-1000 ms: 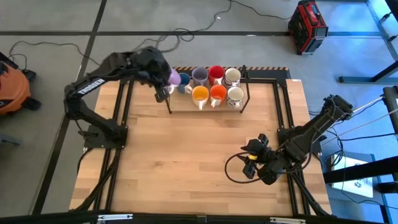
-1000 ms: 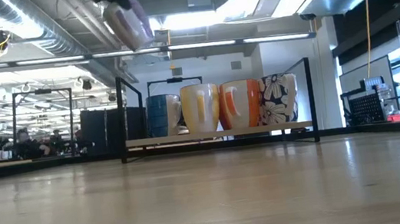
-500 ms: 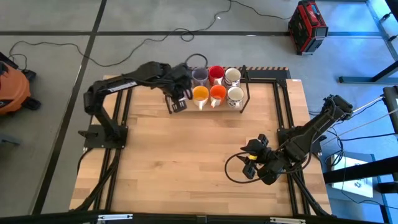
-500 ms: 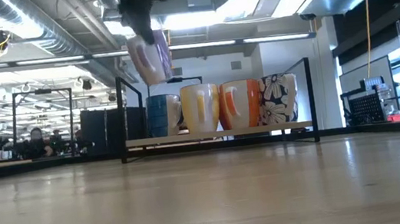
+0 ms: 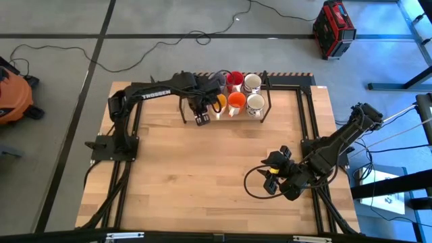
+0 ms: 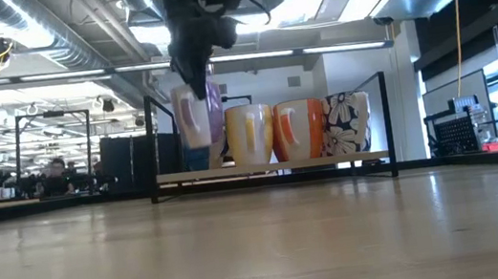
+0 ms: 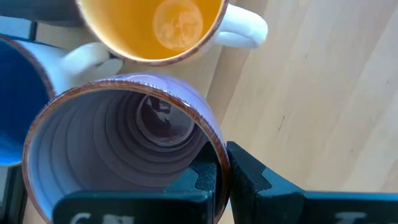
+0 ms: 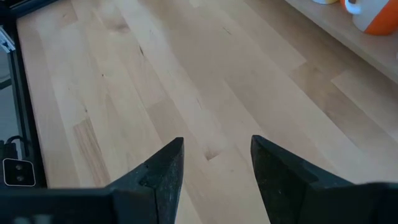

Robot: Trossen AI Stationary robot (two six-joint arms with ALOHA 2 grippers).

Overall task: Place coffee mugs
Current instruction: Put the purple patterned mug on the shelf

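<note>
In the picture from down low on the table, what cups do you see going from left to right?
Lilac-purple mug held in the left pincer → yellow-orange mug → orange mug → white flowered mug, the last three side by side on the rack.

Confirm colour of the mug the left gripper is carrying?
Lilac-purple mug, brown rim, clearest in the left wrist view.

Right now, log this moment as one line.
left gripper: shut on lilac-purple ceramic mug, above rack's front row | right gripper: open, idle over bare table
</note>
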